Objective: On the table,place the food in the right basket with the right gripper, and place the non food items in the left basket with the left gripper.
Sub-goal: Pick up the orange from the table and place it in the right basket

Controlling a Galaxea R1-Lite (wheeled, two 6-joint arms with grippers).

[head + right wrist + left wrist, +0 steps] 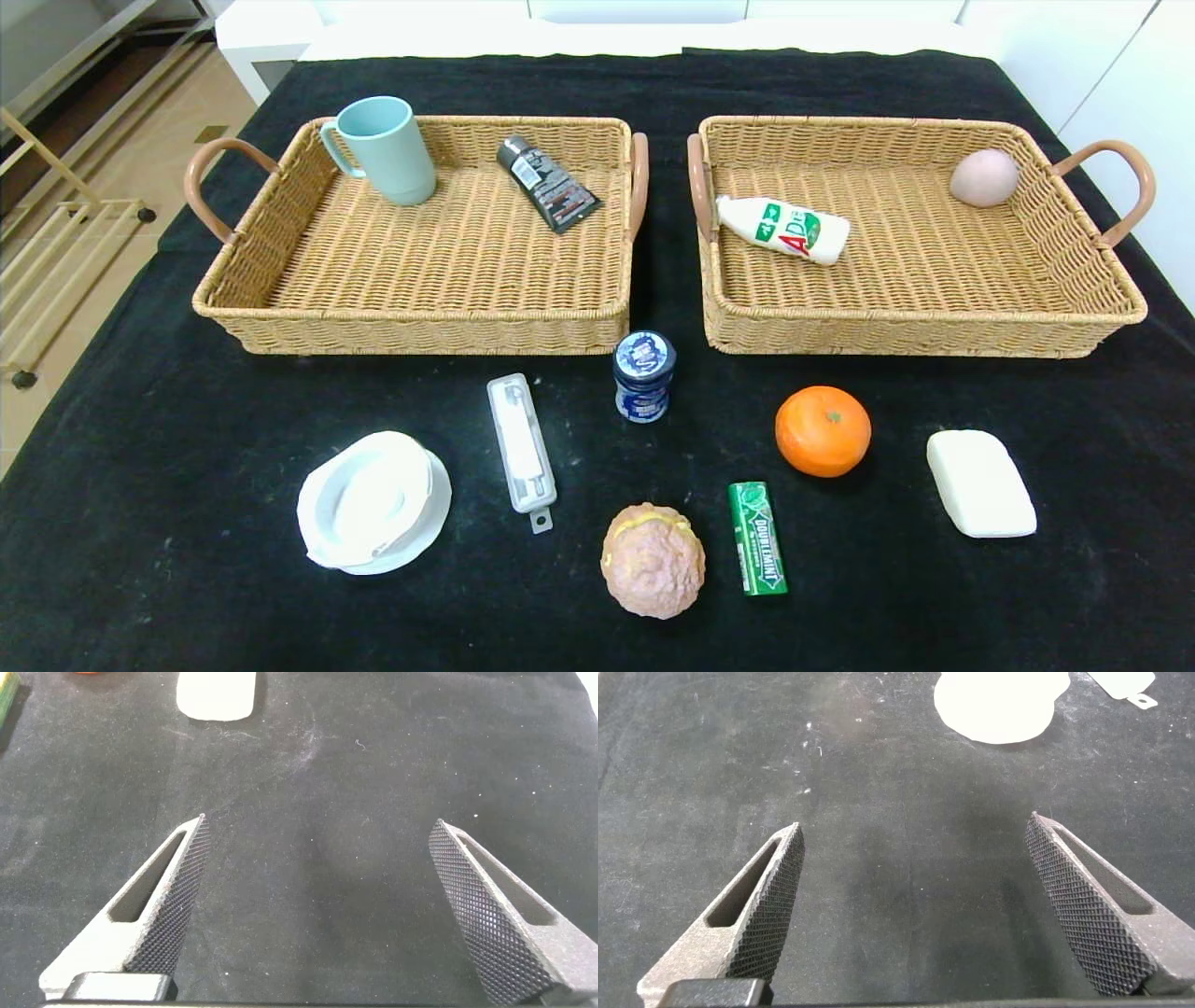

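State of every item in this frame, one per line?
Left gripper: open, above bare cloth.
Right gripper: open, holding nothing.
Left basket: holds upright mug, dark tube.
Right basket: holds bottle lying flat, pink ball.
Orange, gum pack, jar, bun: unsorted.
Dish, case, soap: unsorted.

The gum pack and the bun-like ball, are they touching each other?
Apart. The head view shows a strip of black cloth between the gum pack and the bun-like ball.
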